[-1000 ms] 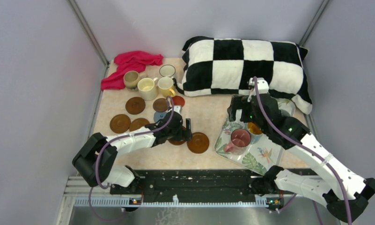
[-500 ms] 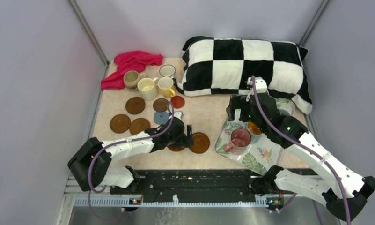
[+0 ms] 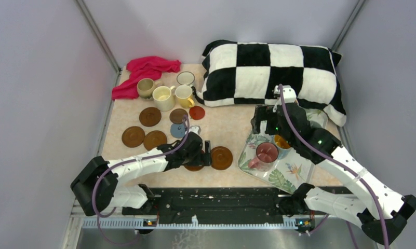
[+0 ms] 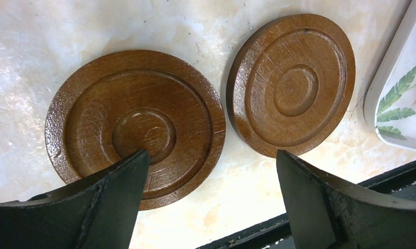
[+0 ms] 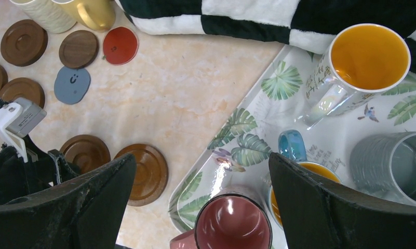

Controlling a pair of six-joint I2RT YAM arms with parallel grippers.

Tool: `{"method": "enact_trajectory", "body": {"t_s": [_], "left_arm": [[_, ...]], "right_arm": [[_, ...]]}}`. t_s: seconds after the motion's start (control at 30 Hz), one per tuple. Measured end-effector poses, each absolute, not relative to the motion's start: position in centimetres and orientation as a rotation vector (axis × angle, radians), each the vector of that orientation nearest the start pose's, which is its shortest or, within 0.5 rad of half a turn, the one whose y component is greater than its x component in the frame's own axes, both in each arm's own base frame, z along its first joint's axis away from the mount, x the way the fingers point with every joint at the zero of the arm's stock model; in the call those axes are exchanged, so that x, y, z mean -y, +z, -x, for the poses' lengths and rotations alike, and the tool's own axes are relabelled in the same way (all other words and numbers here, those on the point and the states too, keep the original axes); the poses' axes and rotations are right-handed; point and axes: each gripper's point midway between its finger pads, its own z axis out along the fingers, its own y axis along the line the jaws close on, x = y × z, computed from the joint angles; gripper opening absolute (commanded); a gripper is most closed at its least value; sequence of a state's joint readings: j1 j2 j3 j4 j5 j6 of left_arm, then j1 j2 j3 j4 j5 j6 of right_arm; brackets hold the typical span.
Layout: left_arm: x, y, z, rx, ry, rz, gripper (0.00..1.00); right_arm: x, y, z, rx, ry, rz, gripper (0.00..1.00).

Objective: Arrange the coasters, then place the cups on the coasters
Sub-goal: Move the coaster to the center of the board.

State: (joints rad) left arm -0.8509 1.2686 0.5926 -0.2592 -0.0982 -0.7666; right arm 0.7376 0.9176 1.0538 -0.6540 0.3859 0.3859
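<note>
Brown coaster lies under L fingers, spread wide, gripping nothing; R fingers likewise splayed, empty.

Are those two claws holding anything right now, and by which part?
Nothing. The left gripper hangs open over a brown coaster, the right gripper open above the tray.

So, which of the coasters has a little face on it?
The blue-grey coaster, the only one of that colour. It shows a small smiley; the brown coasters around it show only carved rings.
</note>
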Motion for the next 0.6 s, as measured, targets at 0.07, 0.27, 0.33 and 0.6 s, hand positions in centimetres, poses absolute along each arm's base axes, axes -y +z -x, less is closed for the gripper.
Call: {"method": "enact_trajectory", "body": {"t_s": [0.07, 0.27, 0.33, 0.6], "left_arm": [[22.9, 3.9, -18.5, -2.587, -0.524, -0.065, 0.98], [22.8, 3.9, -18.6, -2.586, -0.519, -0.064, 0.98], [22.7, 3.9, -18.6, -2.587, -0.512, -0.067, 0.98], [23.9, 7.4, -21.2, -2.487, -0.507, -0.076, 0.98]], "right_arm": [[-15.4, 26.2, -24.6, -2.056, 0.295, 0.129, 0.99], [-15.4, 26.2, -24.6, -2.056, 0.296, 0.13, 0.99], [-15.4, 26.2, -24.6, -2.057, 0.297, 0.131, 0.99], [-15.4, 26.2, -24.6, -2.057, 0.296, 0.131, 0.99]]}}
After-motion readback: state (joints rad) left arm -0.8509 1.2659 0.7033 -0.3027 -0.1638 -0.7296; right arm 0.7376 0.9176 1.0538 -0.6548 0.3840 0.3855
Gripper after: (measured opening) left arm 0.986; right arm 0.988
